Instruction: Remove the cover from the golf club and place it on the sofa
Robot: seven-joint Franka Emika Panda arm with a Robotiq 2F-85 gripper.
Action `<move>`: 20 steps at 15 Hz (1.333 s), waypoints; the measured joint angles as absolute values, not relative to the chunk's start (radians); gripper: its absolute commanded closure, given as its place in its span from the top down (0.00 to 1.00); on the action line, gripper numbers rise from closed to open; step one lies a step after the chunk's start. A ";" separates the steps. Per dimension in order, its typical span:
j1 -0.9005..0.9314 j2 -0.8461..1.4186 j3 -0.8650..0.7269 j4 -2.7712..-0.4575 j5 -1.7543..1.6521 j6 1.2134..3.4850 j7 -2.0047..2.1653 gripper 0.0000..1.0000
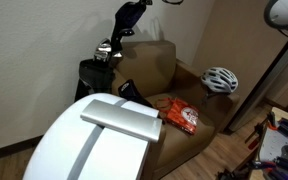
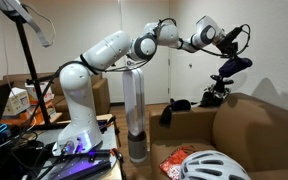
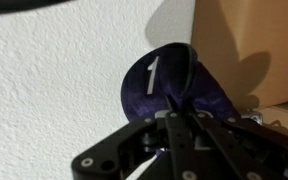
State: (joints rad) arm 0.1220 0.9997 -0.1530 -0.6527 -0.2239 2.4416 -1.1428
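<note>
The dark navy cover (image 3: 169, 85) with a white "1" fills the middle of the wrist view, in front of the white wall. My gripper (image 3: 174, 122) is shut, with its fingertips pinching the cover's fabric. In both exterior views the cover (image 1: 131, 18) (image 2: 232, 67) hangs high above the golf bag, just below my gripper (image 2: 227, 40). The golf club's head is hidden; I cannot tell whether it is still inside the cover. The brown sofa (image 1: 174, 65) (image 2: 254, 125) stands beside the bag.
A black golf bag (image 1: 94, 75) with silver irons (image 1: 105, 47) (image 2: 212, 97) stands behind the sofa by the wall. A white helmet (image 1: 220, 80) (image 2: 206, 165) rests on a sofa arm. An orange snack bag (image 1: 182, 116) lies on the seat. A white object fills the foreground.
</note>
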 measured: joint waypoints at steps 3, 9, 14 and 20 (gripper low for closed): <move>0.131 0.985 -0.227 -0.653 -0.224 2.412 -1.027 0.07; 0.136 0.967 -0.353 -0.674 -0.224 2.332 -0.801 0.07; 0.153 0.909 -0.467 -0.736 -0.227 2.262 -0.654 0.07; 0.250 0.808 -0.596 -0.896 -0.263 2.080 -0.541 0.07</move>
State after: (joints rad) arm 0.2498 0.8081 -0.5960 -0.8964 -0.2627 2.0802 -0.5409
